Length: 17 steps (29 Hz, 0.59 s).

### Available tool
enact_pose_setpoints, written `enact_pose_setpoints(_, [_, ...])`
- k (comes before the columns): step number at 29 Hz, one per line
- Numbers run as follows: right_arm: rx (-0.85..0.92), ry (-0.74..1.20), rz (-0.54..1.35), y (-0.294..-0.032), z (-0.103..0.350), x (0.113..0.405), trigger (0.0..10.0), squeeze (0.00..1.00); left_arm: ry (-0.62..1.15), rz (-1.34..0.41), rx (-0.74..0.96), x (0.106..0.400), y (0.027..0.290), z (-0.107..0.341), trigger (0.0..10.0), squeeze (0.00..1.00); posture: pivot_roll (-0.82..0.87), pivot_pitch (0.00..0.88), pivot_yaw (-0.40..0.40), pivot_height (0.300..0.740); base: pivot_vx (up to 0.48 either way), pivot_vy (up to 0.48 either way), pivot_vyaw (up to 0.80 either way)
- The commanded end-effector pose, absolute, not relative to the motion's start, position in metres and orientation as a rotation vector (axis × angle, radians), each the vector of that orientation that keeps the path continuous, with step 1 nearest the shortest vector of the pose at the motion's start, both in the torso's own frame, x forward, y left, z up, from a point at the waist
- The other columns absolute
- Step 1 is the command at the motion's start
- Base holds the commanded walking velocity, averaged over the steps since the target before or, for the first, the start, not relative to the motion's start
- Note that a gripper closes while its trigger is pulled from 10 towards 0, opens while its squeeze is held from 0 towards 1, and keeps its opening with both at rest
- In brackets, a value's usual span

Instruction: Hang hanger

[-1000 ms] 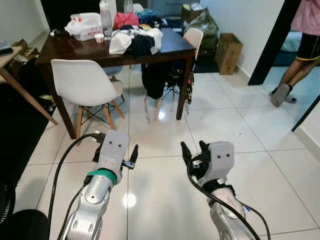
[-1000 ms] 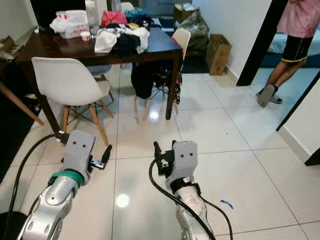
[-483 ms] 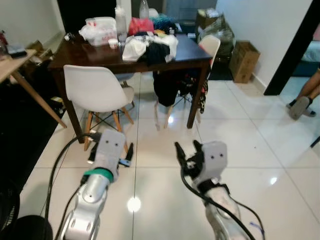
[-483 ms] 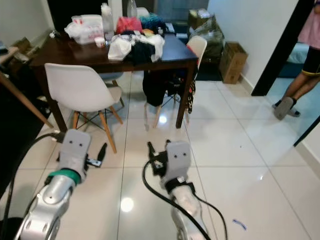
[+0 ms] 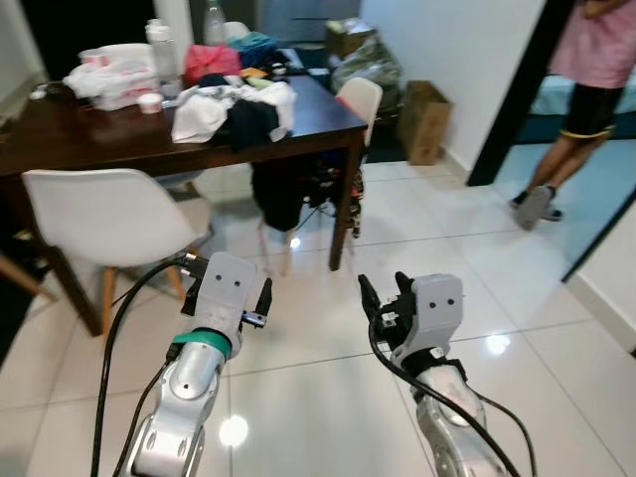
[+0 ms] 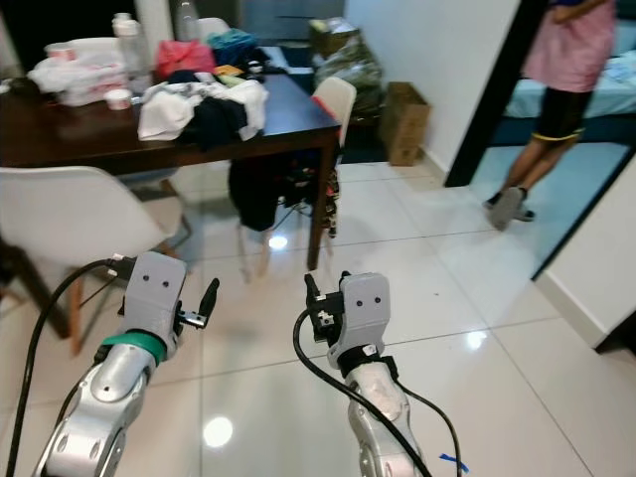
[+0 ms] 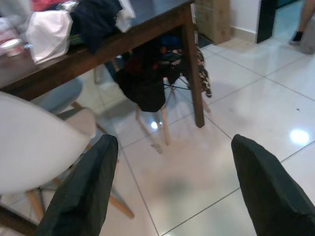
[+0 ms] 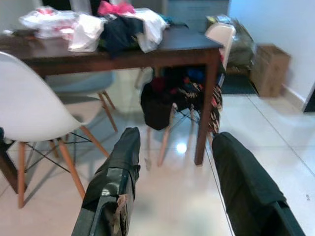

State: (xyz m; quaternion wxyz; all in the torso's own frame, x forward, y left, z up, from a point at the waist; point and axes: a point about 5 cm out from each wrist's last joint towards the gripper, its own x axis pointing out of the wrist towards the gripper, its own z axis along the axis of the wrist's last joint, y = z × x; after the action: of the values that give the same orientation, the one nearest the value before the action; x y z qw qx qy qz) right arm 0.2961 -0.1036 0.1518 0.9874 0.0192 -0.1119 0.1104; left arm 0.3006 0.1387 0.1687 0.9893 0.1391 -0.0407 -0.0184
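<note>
Both arms are held forward at about the same height above a pale tiled floor (image 5: pixel 298 378). The left gripper (image 7: pixel 174 187) is seen with its two black fingers (image 7: pixel 81 189) set wide apart, nothing between them. The right gripper (image 8: pixel 170 184) is likewise spread, with a clear gap between its fingers (image 8: pixel 110 184), and nothing is gripped. No hanger can be made out with certainty; whether one lies among the clothing ahead cannot be told. Ahead of both grippers, a dark wooden table (image 5: pixel 328 109) is seen, well apart from the fingertips. On it a heap of clothes (image 5: pixel 234 104) in white, black, red and teal is piled, with a white plastic bag (image 5: pixel 114 70), a bottle (image 5: pixel 159 50) and a small white cup (image 5: pixel 149 102) at the end ahead of the left gripper. A white chair (image 5: pixel 104 219) on wooden legs stands ahead of the left gripper, nearer than the table. A second white chair (image 5: pixel 360 94) stands beyond the table's far corner, and dark garments (image 5: pixel 283 189) hang below the table edge. Ahead and to the right of the right gripper, a cardboard box (image 5: pixel 424 119) is set against the wall, and a person (image 5: pixel 571 99) in a pink top and dark shorts stands in a doorway, one heel raised.
</note>
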Motion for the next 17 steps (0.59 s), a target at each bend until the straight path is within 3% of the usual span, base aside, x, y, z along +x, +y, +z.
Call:
enact_pose_setpoints(1, [0.033, -0.213, 0.203, -0.107, 0.149, 0.295, 10.0, 0.0, -0.081, -0.045, 0.288, 0.3, 0.137, 0.168, 10.0, 0.0, -0.11, 0.078, 0.073, 0.74, 0.461, 0.0, 0.0])
enact_pose_setpoints(17, [0.007, -0.313, 0.234, -0.1, 0.173, 0.302, 10.0, 0.0, -0.221, 0.036, 0.404, 0.305, 0.142, 0.198, 10.0, 0.0, -0.1, 0.077, 0.074, 0.74, 0.465, 0.0, 0.0])
